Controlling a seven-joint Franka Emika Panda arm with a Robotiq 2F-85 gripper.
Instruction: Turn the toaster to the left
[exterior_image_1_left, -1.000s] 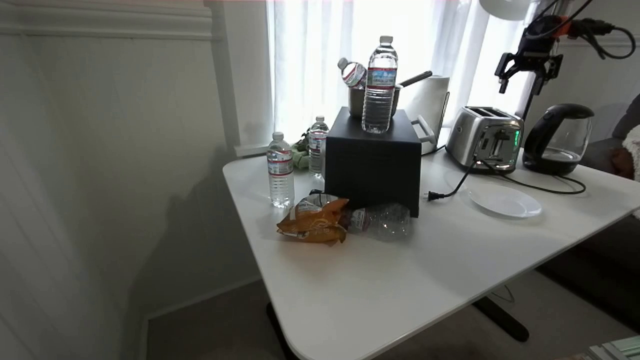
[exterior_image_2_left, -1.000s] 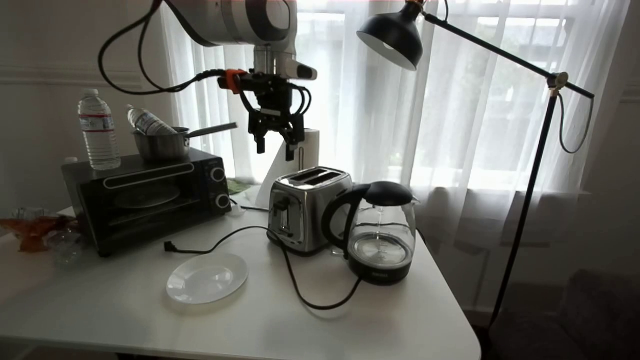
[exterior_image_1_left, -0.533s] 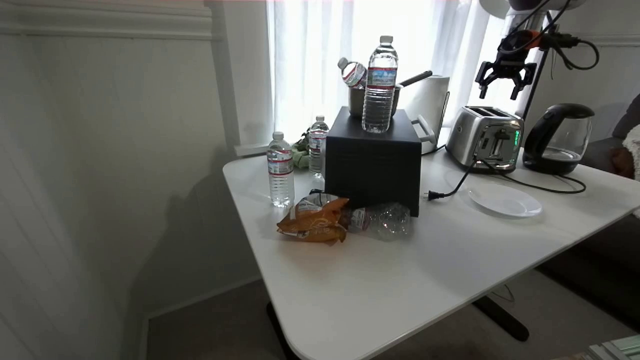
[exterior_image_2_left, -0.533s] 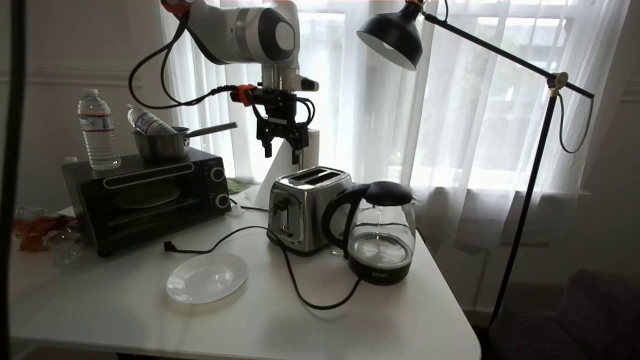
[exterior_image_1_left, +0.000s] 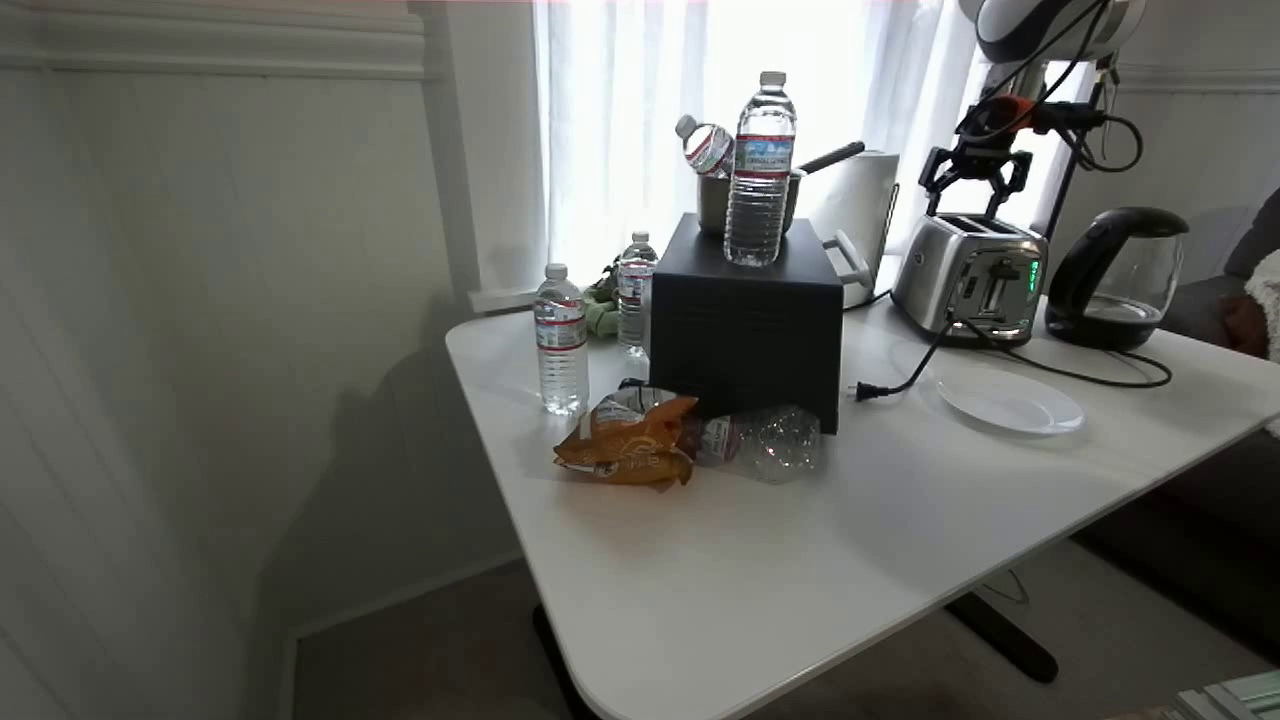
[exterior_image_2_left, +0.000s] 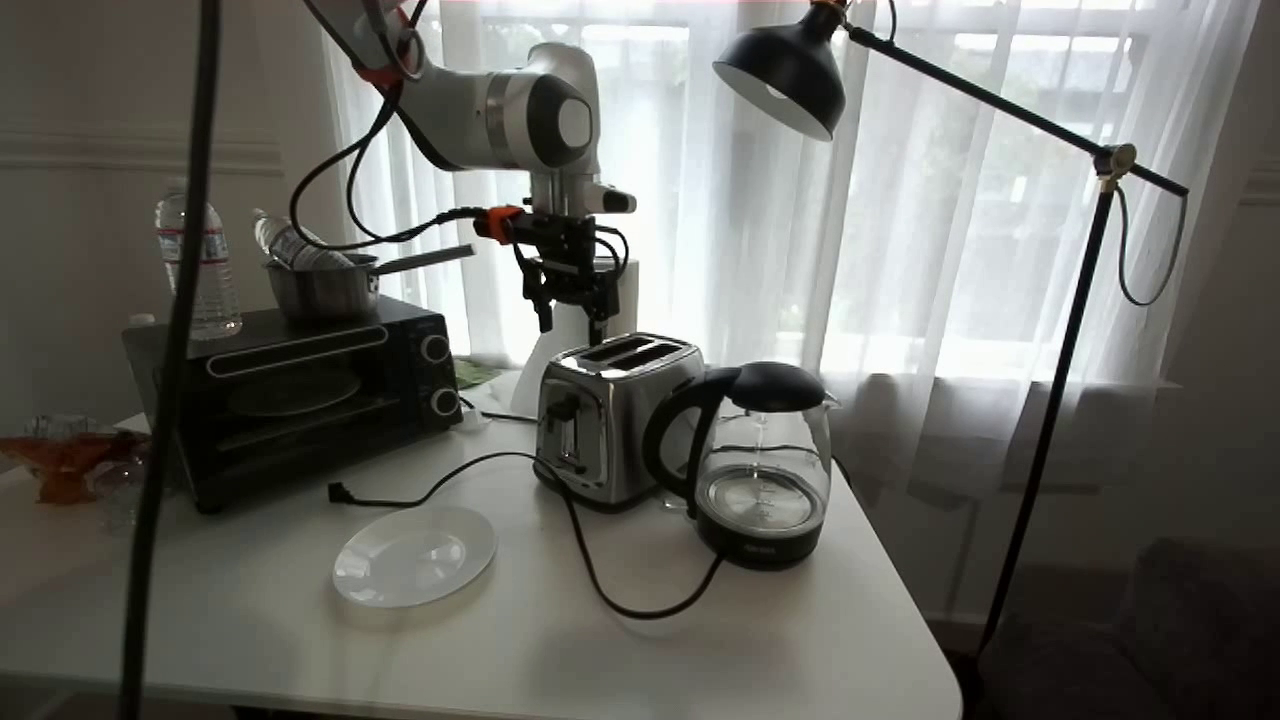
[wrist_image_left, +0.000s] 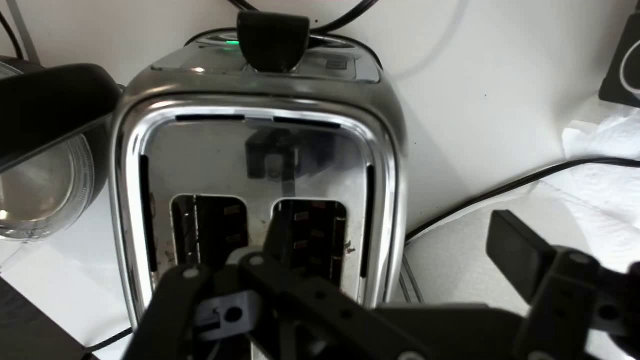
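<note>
The shiny silver toaster (exterior_image_1_left: 985, 280) stands upright on the white table beside the glass kettle, and it shows in both exterior views (exterior_image_2_left: 630, 440). In the wrist view the toaster (wrist_image_left: 210, 155) is seen from above with its two dark slots and black lever; its lower end is hidden behind the gripper. My gripper (exterior_image_1_left: 962, 208) is open and empty, pointing down at the toaster's top on the paper-towel side (exterior_image_2_left: 571, 328). In the wrist view the gripper (wrist_image_left: 397, 240) has one finger over a slot and the other beyond the toaster's edge. I cannot tell whether the fingers touch the toaster.
The kettle (exterior_image_2_left: 765, 500) stands close to one side of the toaster. A paper towel roll (exterior_image_1_left: 860, 220) is on the opposite side, near the black toaster oven (exterior_image_2_left: 300, 400). A white plate (exterior_image_2_left: 414, 557) and a black cord (exterior_image_2_left: 585, 560) lie in front. A lamp (exterior_image_2_left: 780, 75) stands behind.
The arm has come down and, in an exterior view, moved left, bringing the open gripper from above the toaster to its top. The toaster has not moved.
</note>
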